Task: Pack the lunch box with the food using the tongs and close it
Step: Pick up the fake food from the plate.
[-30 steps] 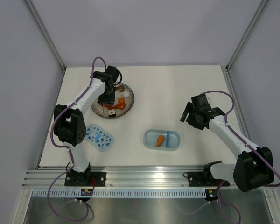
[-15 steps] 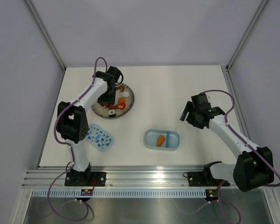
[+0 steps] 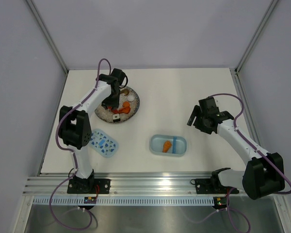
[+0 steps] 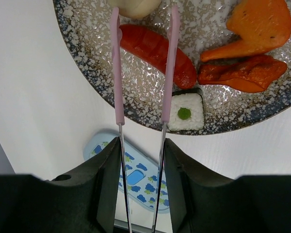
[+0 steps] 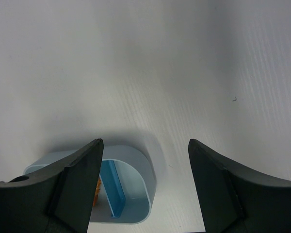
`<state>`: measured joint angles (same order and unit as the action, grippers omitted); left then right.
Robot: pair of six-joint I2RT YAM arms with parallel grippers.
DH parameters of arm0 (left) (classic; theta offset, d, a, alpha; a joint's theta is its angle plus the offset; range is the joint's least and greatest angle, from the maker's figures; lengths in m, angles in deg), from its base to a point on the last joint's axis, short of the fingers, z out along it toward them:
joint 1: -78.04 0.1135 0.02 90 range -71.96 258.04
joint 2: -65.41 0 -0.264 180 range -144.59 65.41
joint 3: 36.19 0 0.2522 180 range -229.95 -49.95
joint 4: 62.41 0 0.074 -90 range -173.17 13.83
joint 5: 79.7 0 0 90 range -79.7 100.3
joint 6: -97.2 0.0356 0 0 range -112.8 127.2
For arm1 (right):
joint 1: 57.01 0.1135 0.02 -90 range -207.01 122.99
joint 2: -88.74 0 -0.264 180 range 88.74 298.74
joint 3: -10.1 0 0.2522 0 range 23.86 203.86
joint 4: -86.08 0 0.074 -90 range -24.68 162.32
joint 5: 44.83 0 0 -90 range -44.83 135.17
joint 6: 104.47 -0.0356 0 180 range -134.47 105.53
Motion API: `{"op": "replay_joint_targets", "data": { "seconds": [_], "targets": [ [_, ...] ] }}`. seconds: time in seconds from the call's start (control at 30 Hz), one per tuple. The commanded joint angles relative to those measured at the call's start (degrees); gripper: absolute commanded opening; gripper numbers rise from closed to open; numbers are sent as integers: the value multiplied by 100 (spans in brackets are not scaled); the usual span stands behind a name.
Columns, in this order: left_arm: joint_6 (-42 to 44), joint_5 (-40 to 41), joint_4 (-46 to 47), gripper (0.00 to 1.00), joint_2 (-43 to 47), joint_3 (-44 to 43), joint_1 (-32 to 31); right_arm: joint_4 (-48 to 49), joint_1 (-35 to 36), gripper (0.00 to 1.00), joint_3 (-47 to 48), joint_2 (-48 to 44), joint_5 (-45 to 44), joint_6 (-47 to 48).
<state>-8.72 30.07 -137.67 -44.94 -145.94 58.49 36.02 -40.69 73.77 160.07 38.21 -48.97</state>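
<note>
Gripping slender pink tongs [image 4: 116, 73], left tool [image 4: 141, 145] should pinch the red sausage piece [image 4: 148, 44] mid-length; right tool [image 5: 144, 145], at three o'clock, hangs spread, empty.

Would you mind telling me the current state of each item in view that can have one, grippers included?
Pale blue translucent plastic lunch box: open, one orange piece in one compartment.
Flecked light-blue lid: off, flat on the table.
Grey speckled round plate: holds food pieces.
Slender pink tongs: held, arms apart over the plate.
Left gripper: shut on the tongs.
Right gripper: open, empty.
</note>
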Motion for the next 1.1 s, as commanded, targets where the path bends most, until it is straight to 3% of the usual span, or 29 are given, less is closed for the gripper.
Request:
{"op": "replay_joint_targets", "data": {
  "seconds": [0.0,0.77,0.9,1.07],
  "targets": [
    [45,211,190,41,539,-26,39,79,-15,79,98,30,-60,22],
    [414,378,1034,40,276,-8,39,52,-14,79,98,-5,-51,5],
    [450,387,1105,38,391,80,22,70,-14,79,89,12,-33,-4],
    [415,248,1166,28,707,431,-13,61,-14,79,80,12,-33,-13]
  ]
}}
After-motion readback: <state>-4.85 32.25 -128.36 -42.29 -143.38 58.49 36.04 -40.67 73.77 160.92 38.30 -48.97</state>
